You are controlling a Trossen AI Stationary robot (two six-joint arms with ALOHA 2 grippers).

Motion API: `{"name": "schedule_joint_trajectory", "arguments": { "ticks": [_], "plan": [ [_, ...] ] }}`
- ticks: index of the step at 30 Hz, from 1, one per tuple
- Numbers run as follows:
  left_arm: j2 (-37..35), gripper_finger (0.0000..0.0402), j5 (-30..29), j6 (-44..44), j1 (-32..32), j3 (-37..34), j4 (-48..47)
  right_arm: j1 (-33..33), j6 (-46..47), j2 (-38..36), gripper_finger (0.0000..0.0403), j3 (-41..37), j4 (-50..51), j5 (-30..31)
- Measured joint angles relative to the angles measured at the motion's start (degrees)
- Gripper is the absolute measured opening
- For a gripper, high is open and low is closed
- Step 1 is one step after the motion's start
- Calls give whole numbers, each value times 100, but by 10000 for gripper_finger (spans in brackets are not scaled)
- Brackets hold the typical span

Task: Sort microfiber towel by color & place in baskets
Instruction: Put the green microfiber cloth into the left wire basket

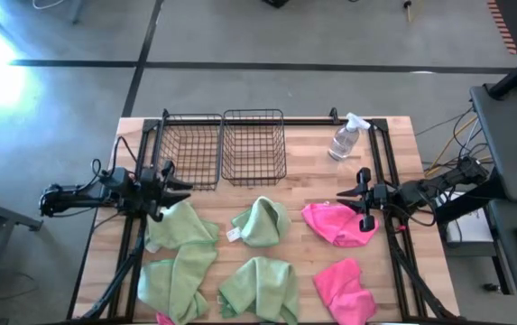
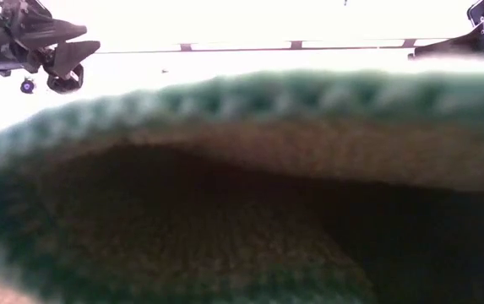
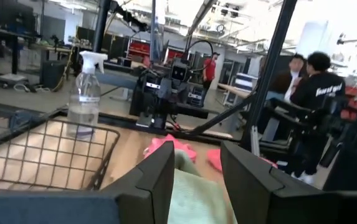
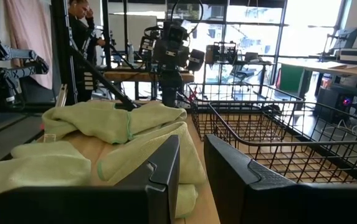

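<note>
Several light green towels lie loosely on the wooden table: one (image 1: 181, 224) by my left gripper, one (image 1: 263, 221) in the middle, two (image 1: 177, 284) (image 1: 258, 289) near the front edge. Two pink towels (image 1: 337, 224) (image 1: 344, 289) lie on the right. Two black wire baskets (image 1: 190, 149) (image 1: 253, 144) stand side by side at the far edge. My left gripper (image 1: 175, 184) (image 3: 197, 155) is open, above the far edge of the left green towel (image 3: 194, 193). My right gripper (image 1: 366, 199) (image 4: 192, 146) is open, over the right edge of the upper pink towel, facing the green towels (image 4: 116, 124) and baskets (image 4: 259, 130).
A clear spray bottle (image 1: 346, 137) (image 3: 85, 93) stands upright right of the baskets. A green towel (image 2: 242, 169) lies right in front of the low camera and fills most of that view. A black frame runs along the table's sides. People (image 3: 309, 93) stand in the room beyond.
</note>
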State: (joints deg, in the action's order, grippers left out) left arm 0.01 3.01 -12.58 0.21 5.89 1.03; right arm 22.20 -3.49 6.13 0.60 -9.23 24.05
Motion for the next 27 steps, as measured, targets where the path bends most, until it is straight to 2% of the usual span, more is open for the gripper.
{"name": "schedule_joint_trajectory", "arguments": {
  "ticks": [5,7,18,27],
  "plan": [
    [0,116,-53,967,0,0,1,1,0,0,68,0,0,0],
    [0,116,-73,1074,0,0,-2,-1,-11,0,68,-2,0,0],
    [0,116,-142,1021,0,0,-60,1,0,2,68,0,0,0],
    [30,116,-50,565,0,0,-78,0,0,1,68,-1,0,0]
  ]
}}
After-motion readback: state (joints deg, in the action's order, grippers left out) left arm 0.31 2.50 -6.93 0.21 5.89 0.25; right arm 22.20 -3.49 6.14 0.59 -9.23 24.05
